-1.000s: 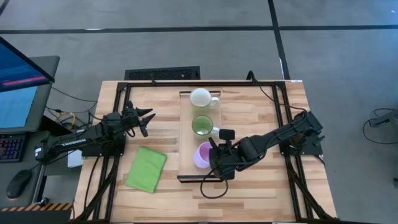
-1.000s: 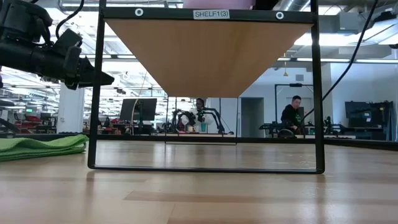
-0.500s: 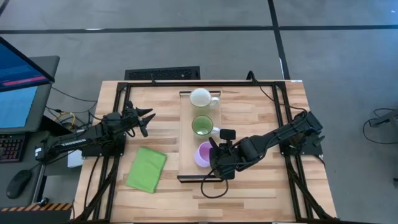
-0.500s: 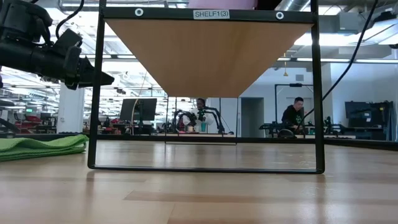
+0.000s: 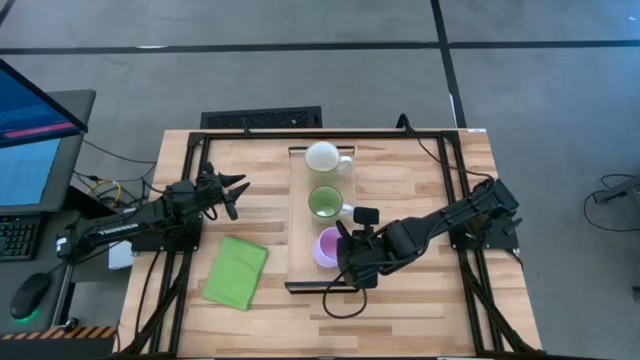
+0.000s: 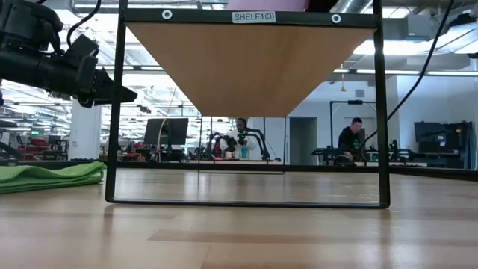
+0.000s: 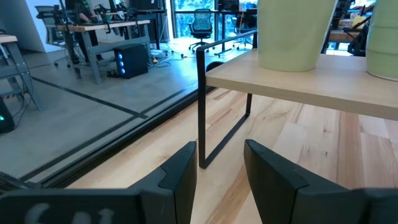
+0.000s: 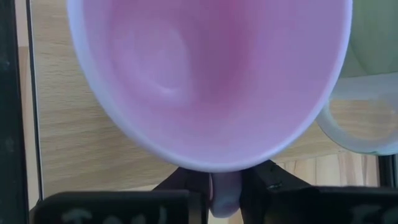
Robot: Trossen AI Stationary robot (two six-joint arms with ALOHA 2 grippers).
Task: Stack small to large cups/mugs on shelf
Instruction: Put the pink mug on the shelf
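Note:
Three mugs stand in a row on the shelf [image 5: 300, 215]. The white mug [image 5: 322, 157] is at its far end, the light green mug [image 5: 324, 202] in the middle, and the light purple mug [image 5: 327, 247] near its near end. My right gripper [image 5: 344, 254] is at the purple mug's right side, shut on its handle; it also shows in the right wrist view [image 8: 225, 186]. My left gripper [image 5: 236, 190] hovers open and empty to the left of the shelf; its wrist view [image 7: 217, 171] faces the shelf's far end and the white mug [image 7: 291, 31]. My right gripper pinches the purple mug's handle [image 8: 225, 198] between its two fingers [image 8: 186, 184]. The fingers come slanting down from the table's right and near side. The mug is tilted, its mouth leaning right toward my right gripper, over the shelf's near end; whether its base rests on the board I cannot tell.
A folded green cloth [image 5: 236, 271] lies on the tabletop left of the shelf's near end. In the low view the shelf's dark end frame [image 6: 116, 112] stands on the table with open space under the board. A black frame [image 5: 300, 131] runs along the table's edges.

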